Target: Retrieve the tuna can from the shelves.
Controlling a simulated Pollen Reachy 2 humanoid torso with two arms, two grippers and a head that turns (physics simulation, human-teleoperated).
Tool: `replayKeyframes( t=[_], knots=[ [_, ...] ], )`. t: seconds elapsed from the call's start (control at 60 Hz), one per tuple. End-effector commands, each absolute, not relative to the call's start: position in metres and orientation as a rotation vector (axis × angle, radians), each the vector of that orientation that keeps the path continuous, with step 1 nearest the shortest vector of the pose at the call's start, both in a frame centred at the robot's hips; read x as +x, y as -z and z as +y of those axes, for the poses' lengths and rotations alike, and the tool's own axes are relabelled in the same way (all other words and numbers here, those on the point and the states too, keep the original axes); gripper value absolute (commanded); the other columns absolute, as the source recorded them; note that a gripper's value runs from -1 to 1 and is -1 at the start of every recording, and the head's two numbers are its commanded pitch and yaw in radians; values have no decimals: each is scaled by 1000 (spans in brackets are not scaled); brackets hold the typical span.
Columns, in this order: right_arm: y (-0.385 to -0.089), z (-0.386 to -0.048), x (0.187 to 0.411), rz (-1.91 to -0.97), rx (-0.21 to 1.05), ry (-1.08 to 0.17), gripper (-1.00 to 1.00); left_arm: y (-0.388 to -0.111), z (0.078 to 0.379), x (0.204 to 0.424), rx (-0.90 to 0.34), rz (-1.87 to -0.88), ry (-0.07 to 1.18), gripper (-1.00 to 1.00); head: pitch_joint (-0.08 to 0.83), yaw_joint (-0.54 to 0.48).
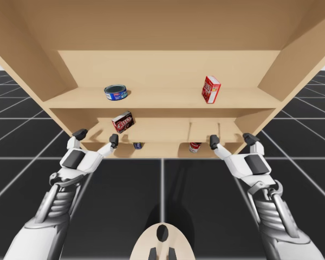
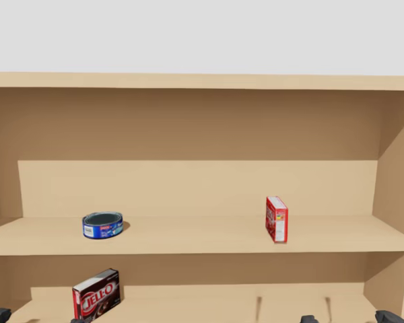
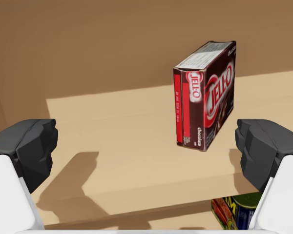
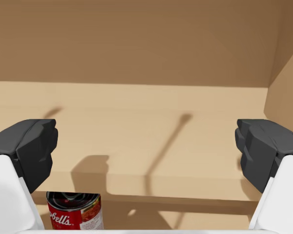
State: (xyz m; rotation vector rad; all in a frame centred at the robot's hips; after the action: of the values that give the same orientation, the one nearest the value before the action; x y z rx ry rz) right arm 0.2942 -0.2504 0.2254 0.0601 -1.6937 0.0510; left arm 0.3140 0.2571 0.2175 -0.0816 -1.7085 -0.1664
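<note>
The tuna can (image 1: 115, 92) (image 2: 102, 225), flat, blue with a dark top, lies on the upper shelf towards its left end. My left gripper (image 1: 96, 137) (image 3: 146, 146) is open at the front of the shelf below, under and slightly left of the can, with nothing between its fingers. My right gripper (image 1: 233, 139) (image 4: 146, 146) is open too, at the right end of that same lower shelf, far from the can and facing bare shelf board.
A dark brown box (image 1: 122, 122) (image 2: 95, 294) (image 3: 205, 95) stands on the middle shelf just ahead of my left gripper. A red box (image 1: 210, 89) (image 2: 277, 219) stands on the upper shelf at the right. Lower down are a red-and-white can (image 1: 195, 147) (image 4: 74, 211) and a blue-and-yellow can (image 3: 234, 210).
</note>
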Motion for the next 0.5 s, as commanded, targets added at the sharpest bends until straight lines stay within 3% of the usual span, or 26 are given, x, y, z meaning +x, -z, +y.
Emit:
replayKeyframes(
  t=[0.017, 0.233, 0.5],
  knots=[
    [-223, -246, 292, -1718, 44, 25, -1000, -218, 256, 313, -74, -1707, 170, -1000, 9, -35],
    [-228, -249, 292, -1710, 36, 3, -1000, -219, 254, 311, -76, -1712, 173, -1000, 72, 3],
    [-229, -249, 290, -1732, 7, -6, -1000, -224, 248, 305, -82, -1720, 186, -1000, 167, 211]
  ],
)
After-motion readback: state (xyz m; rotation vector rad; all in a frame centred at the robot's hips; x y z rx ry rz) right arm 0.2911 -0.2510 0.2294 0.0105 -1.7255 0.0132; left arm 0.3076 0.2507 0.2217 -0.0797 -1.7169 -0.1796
